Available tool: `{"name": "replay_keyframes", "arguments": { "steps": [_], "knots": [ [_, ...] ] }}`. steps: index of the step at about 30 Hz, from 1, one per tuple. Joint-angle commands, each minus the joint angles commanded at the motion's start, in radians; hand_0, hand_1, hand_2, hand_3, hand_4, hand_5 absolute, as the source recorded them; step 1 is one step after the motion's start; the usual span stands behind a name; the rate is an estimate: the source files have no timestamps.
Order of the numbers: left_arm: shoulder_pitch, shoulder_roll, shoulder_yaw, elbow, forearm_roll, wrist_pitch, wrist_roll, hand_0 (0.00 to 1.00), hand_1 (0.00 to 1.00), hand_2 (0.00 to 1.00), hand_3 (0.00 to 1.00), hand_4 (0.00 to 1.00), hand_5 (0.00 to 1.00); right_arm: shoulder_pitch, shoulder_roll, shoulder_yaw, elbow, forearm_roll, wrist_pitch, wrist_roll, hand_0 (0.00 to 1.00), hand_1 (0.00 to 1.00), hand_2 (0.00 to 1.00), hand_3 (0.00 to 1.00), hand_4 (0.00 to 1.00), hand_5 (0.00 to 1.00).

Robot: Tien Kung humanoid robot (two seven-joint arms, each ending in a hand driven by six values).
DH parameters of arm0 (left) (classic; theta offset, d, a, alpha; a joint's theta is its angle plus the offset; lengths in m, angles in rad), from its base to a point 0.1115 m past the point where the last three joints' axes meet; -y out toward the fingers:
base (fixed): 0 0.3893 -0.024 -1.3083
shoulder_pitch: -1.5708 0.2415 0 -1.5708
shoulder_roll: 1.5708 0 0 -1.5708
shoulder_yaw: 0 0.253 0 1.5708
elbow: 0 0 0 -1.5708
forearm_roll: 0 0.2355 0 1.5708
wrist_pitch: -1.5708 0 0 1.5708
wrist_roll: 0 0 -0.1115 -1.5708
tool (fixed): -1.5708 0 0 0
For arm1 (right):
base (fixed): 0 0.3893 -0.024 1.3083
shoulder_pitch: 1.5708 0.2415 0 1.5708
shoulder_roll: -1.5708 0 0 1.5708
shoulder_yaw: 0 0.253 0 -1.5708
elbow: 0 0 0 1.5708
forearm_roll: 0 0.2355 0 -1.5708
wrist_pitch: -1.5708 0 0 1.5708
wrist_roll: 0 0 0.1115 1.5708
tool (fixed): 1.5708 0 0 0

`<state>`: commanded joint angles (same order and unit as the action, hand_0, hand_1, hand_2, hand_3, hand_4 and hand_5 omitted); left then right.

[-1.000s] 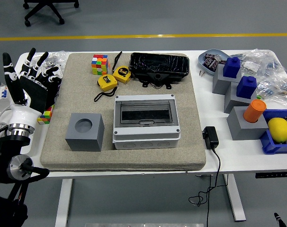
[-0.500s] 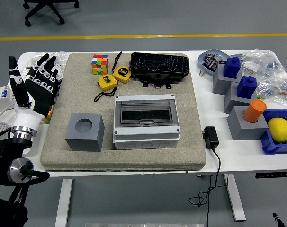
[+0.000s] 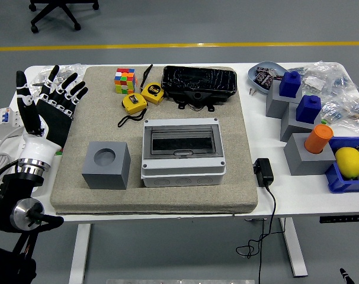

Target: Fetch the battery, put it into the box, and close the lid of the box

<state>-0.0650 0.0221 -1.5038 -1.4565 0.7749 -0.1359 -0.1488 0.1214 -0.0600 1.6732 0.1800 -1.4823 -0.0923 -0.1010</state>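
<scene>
The left hand (image 3: 49,109) is being held at the 9 o'clock edge of the mat (image 3: 73,198), palm up, fingers spread and relaxed, nothing being grasped. Only a fingertip of the right hand is being shown.

A grey block (image 3: 106,165) is being shown at 3 o'clock of the hand. A puzzle cube (image 3: 125,80) and two tape measures (image 3: 134,103) (image 3: 152,92) are lying at 12 o'clock of that block, their cords trailing loose.

The box (image 3: 181,152) is sitting at mat centre; its lid (image 3: 180,139) appears to be lying shut. The battery (image 3: 199,83), judged to be the black wrapped pack, is lying at 12 o'clock of the box, near it but apart.

An adapter (image 3: 263,171) is lying off the mat at 3 o'clock of the box.

Hazards being anticipated:
- A direct reach from 9 o'clock toward the battery is being obstructed by the puzzle cube and tape measures; these could be knocked, or a cord snagged by a finger.
- The battery is wide and glossy; it could be dropped if only one end is being gripped.
- Insertion is being blocked while the lid is down; the battery could be pressed onto it.
- The box could be pushed toward 6 o'clock while the lid is being worked.
</scene>
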Motion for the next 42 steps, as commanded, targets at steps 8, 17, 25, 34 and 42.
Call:
{"name": "replay_keyframes", "arguments": {
  "steps": [8,17,25,34,42],
  "knots": [
    [0.000,0.000,-0.010,-0.005,0.064,-0.003,0.010,0.998,0.998,0.998,0.633,0.998,0.998,0.000,0.003,-0.007,0.000,0.009,0.009,0.001,0.827,0.796,0.773,0.807,0.998,0.998],
    [0.001,-0.004,-0.007,0.005,-0.066,-0.012,0.019,0.998,0.998,0.998,0.925,0.998,0.998,0.000,0.004,-0.011,0.000,0.013,0.013,-0.002,0.826,0.787,0.770,0.806,0.998,0.998],
    [-0.001,-0.006,-0.011,0.002,-0.084,0.032,-0.005,0.144,0.145,0.422,0.705,0.998,0.998,0.000,0.005,-0.008,0.000,0.009,0.012,-0.003,0.816,0.783,0.769,0.802,0.998,0.998],
    [-0.002,-0.006,-0.025,-0.007,0.017,0.014,-0.011,0.566,0.322,0.227,0.551,0.998,0.998,0.001,0.006,-0.012,0.000,0.011,0.014,-0.003,0.816,0.784,0.769,0.803,0.998,0.998],
    [-0.003,-0.006,-0.027,-0.005,0.071,0.010,-0.006,0.998,0.998,0.781,0.532,0.998,0.998,0.003,0.005,-0.017,0.000,0.014,0.018,-0.005,0.811,0.780,0.765,0.801,0.998,0.998]
  ]
}}
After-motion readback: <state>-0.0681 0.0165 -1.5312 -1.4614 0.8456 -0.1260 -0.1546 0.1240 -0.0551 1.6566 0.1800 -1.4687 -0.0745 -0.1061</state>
